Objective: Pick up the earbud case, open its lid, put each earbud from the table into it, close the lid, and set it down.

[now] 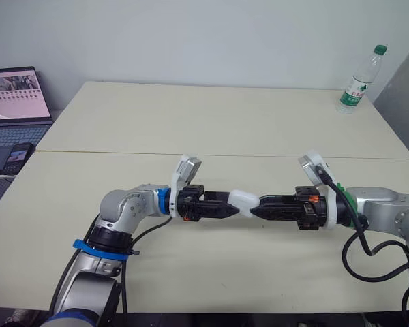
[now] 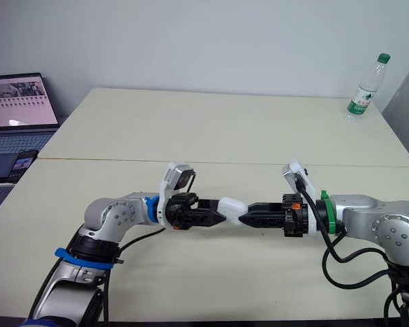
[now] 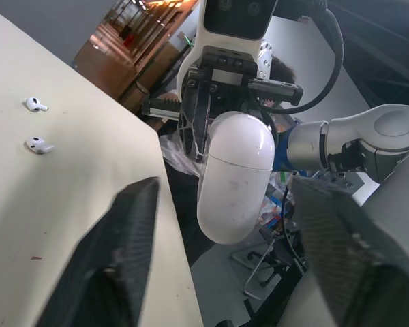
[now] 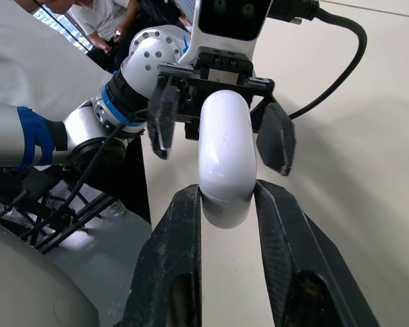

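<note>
Right wrist view: the earbud case is hanging in the air above the table, lid shut, between the two grippers.
The right gripper is pinching one rounded end of the case, while the left gripper is standing spread around the other end, its fingers clear of the shell. A first earbud and a second earbud are lying near each other on the table. A bottle is standing at the far right corner; a laptop is sitting beyond the table's left side.
</note>
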Tool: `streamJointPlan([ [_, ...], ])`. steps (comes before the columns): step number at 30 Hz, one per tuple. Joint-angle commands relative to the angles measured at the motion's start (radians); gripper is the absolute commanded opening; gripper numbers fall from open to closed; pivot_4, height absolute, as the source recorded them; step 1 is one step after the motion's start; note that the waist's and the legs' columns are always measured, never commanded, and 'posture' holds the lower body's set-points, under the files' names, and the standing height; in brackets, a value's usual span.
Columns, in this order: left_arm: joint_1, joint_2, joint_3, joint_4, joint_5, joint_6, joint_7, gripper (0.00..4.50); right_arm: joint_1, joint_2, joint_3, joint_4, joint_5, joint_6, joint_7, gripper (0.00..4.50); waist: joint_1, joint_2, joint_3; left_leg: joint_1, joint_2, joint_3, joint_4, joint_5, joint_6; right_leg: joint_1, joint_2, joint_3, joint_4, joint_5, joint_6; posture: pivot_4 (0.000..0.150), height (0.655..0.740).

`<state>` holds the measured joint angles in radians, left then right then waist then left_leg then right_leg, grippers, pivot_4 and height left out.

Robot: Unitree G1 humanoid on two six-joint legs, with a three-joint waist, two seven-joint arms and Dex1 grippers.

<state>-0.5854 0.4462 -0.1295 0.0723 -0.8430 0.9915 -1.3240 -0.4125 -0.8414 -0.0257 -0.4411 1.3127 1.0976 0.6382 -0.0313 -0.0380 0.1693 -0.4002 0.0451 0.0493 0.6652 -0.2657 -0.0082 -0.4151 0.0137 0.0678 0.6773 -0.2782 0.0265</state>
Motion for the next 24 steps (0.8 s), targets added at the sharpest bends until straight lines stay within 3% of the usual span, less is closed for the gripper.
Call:
streamJointPlan([
  [1,-0.016,-0.002,0.005,-0.031,-0.012,-0.004,-0.017,1.97,-0.015,0.001,-0.039,-0.022,0.005,-0.006,-0.001,0.74,0.0,0.0,0.0,0.0,0.0,0.0,0.0,0.0,0.0,0.0,0.0,0.0,0.0,0.0,0.0,0.15,0.7362],
  [5,-0.014,-0.002,0.006,-0.039,-0.015,-0.002,-0.017,0.78,-0.014,0.005,-0.038,-0.024,0.01,-0.004,-0.01,0.74,0.0,0.0,0.0,0.0,0.0,0.0,0.0,0.0,0.0,0.0,0.0,0.0,0.0,0.0,0.0,0.15,0.7362],
  [15,-0.014,-0.008,0.0,-0.023,0.015,-0.031,-0.002,0.78,-0.018,0.019,-0.043,-0.028,0.006,-0.008,-0.021,0.74,0.0,0.0,0.0,0.0,0.0,0.0,0.0,0.0,0.0,0.0,0.0,0.0,0.0,0.0,0.0,0.15,0.7362],
  [16,-0.014,-0.011,0.004,-0.021,0.019,-0.037,0.002,0.78,-0.018,0.019,-0.045,-0.03,0.003,-0.011,-0.022,1.47,0.0,0.0,0.0,0.0,0.0,0.0,0.0,0.0,0.0,0.0,0.0,0.0,0.0,0.0,0.0,0.15,0.7362],
  [22,-0.006,-0.018,0.01,-0.014,0.041,-0.059,0.018,0.78,-0.033,0.035,-0.066,-0.054,-0.069,-0.057,-0.091,3.59,0.0,0.0,0.0,0.0,0.0,0.0,0.0,0.0,0.0,0.0,0.0,0.0,0.0,0.0,0.0,0.15,0.7362],
  [24,-0.006,-0.022,0.001,-0.006,0.066,-0.081,0.032,0.78,-0.045,0.039,-0.066,-0.056,-0.078,-0.056,-0.1,3.59,0.0,0.0,0.0,0.0,0.0,0.0,0.0,0.0,0.0,0.0,0.0,0.0,0.001,0.0,0.0,0.15,0.7362],
])
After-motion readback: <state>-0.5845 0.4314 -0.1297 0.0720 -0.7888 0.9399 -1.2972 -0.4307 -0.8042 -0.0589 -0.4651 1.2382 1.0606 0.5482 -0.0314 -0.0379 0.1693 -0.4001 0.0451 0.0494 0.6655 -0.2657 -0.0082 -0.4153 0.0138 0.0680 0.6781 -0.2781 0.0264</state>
